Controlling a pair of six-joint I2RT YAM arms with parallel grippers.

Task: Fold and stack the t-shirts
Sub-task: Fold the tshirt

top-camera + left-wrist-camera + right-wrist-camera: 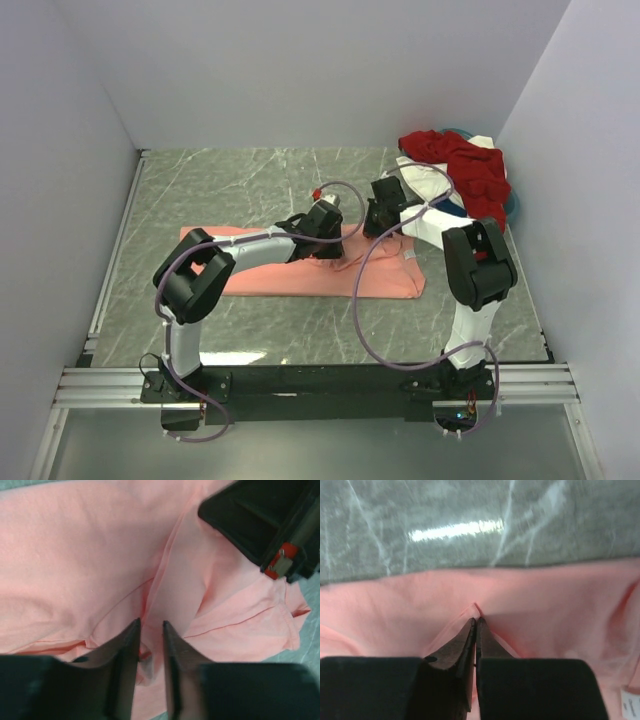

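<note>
Top external view: the salmon-pink t-shirt (300,280), half folded at centre, is pinched by the right gripper (378,225) with closed jaws, the left gripper (318,235) is held narrowly apart, grip unclear, and other t-shirts (470,170) are heaped unfolded upper right.

A salmon-pink t-shirt (300,282) lies flat across the middle of the grey marbled counter (230,185). The left tool (322,228) is down at its middle and the right tool (381,222) at its far edge, near each other. In the far right corner a dark red t-shirt (472,165) is heaped on a white t-shirt (425,180), with a dark blue t-shirt (513,206) showing beside them
</note>
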